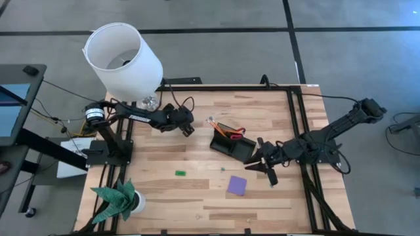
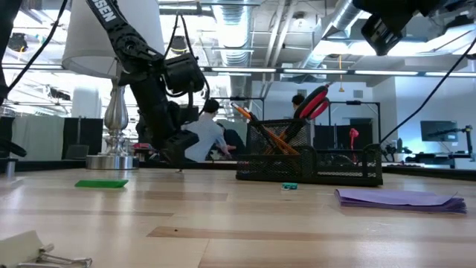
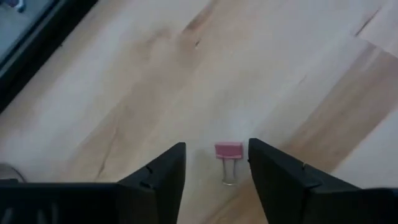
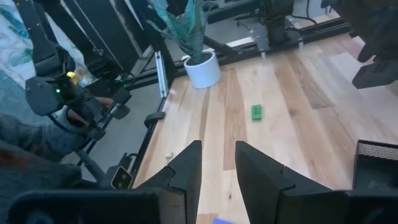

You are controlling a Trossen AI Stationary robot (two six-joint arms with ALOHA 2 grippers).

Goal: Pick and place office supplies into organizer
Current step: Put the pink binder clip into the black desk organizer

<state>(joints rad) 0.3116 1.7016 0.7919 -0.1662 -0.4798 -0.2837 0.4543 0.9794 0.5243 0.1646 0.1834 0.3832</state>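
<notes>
From above we see the left gripper [image 1: 188, 126] over the far part of the wooden table [image 1: 197, 210], near the lamp [image 1: 125, 59], and the organizer [image 1: 231, 145] near the middle, with red-handled scissors [image 1: 236, 131] and orange pencils [image 1: 216, 126] standing in it. Only the left wrist view shows what lies under this gripper: a small pink binder clip [image 3: 228, 157] on the wood, between the two dark fingers [image 3: 163, 177], which stand apart and do not touch it. The right gripper [image 1: 268, 172] is just beside the organizer, on the near side, and the purple note pad [image 1: 237, 185] lies close to it. In the right wrist view its fingers [image 4: 186, 168] keep a narrow gap with nothing visible between them, and far ahead we see the green piece [image 4: 256, 111] and the white pot of the plant [image 4: 202, 67]. The low view adds that the organizer is a black mesh tray [image 2: 309, 160], with a tiny item [image 2: 289, 187] lying in front of it that we cannot identify; the note pad [image 2: 401, 199] lies flat beside it.
</notes>
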